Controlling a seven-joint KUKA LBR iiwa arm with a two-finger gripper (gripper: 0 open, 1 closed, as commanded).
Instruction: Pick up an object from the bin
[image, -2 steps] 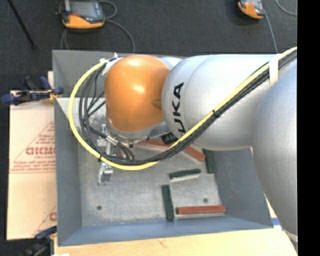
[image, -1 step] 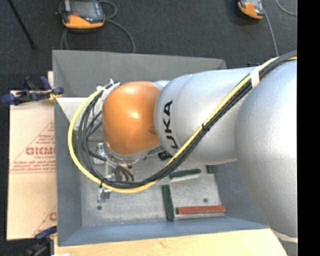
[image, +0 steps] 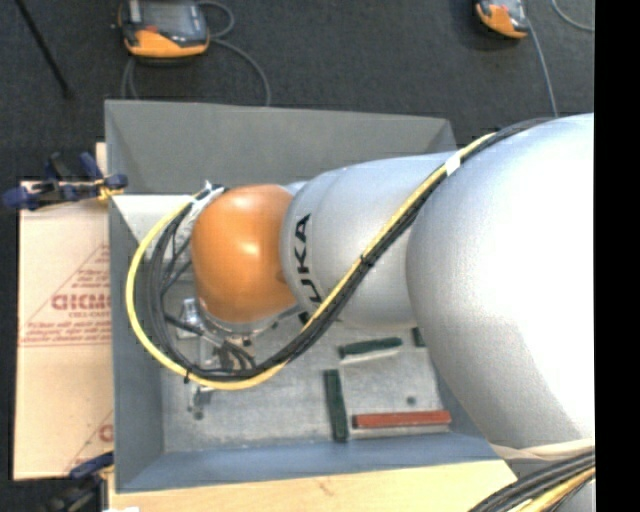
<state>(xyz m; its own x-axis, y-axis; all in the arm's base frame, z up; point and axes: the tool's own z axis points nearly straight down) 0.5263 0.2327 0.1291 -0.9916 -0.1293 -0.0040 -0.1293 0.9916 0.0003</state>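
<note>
My gripper (image: 200, 397) hangs low over the bin's left front part, mostly hidden under the arm's orange cover and cables. No loose thing shows directly beneath it. The nearest things lie to its right: a dark green stick (image: 335, 405) lying front to back, a shorter green stick (image: 369, 349) lying crosswise behind it, and a flat red bar (image: 401, 421) along the front wall.
The big silver arm covers the bin's right and back. Another small green piece (image: 418, 337) peeks out at the arm's edge, and a tiny dark speck (image: 410, 402) lies above the red bar. The bin's left and front walls are close to the gripper.
</note>
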